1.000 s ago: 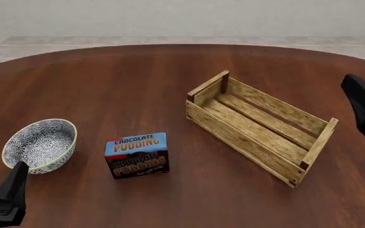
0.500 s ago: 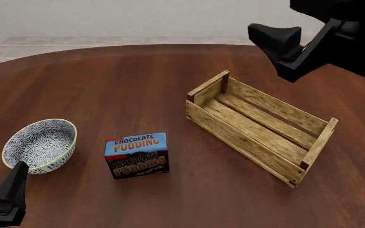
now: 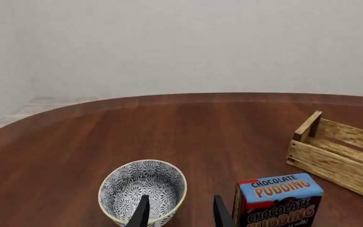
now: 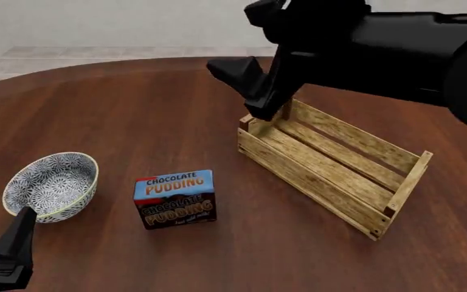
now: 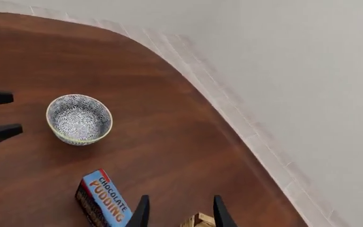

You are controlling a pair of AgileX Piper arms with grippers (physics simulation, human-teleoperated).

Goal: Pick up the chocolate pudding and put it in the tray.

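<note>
The chocolate pudding [image 4: 174, 199] is a small carton with a blue top and brown front, standing upright on the table left of centre; it also shows as the pudding [image 3: 277, 201] and the pudding [image 5: 102, 198]. The tray [image 4: 331, 161], a long light-wood slatted crate, lies diagonally to its right with nothing inside. My right gripper [image 4: 245, 91] hovers high over the tray's far left corner, open and holding nothing, its fingers [image 5: 142, 213] spread. My left gripper [image 4: 14, 243] sits low at the near left, open, with its fingers [image 3: 141, 213] pointing at the bowl.
A round grey-patterned bowl [image 4: 51, 185] stands left of the pudding, close in front of the left gripper. The dark wooden table [image 4: 136, 109] has a curved far edge, with pale floor and wall beyond. The bulky right arm [image 4: 396, 48] crosses above the tray's far side.
My right arm has swung up from the right edge and leftward, now above the tray's far left corner. The left arm, pudding, bowl and tray have not moved.
</note>
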